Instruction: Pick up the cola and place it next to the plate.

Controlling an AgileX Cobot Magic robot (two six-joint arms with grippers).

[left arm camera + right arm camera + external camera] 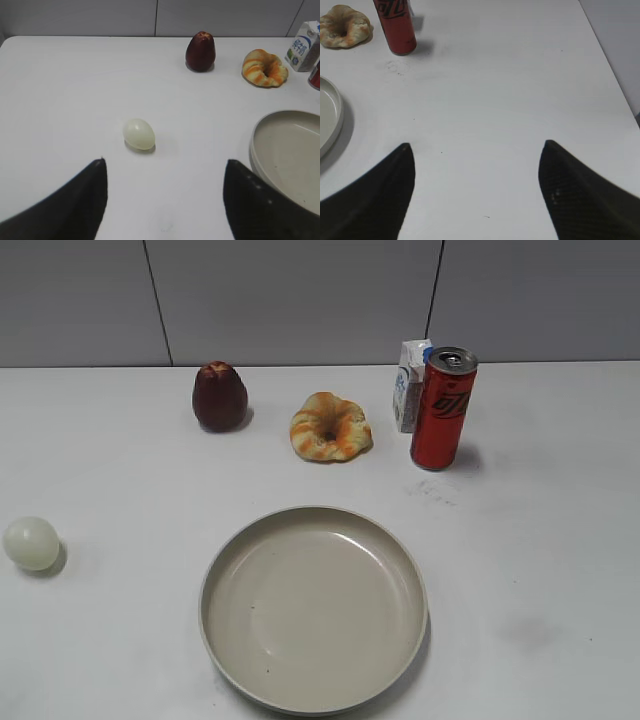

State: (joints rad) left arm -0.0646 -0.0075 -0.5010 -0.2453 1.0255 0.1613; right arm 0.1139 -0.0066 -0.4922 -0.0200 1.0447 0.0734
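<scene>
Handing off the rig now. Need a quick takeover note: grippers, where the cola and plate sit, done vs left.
Left gripper: open, empty, above the table near the pale egg-shaped ball.
Right gripper: open, empty, over bare table, facing the cola.
Cola: upright at the back right, in front of the small carton, bread ring to its left.
Plate: front centre, empty.
Done: nothing, can untouched.
Left: grasp the cola, probably with the right arm, and set it beside the plate.
</scene>
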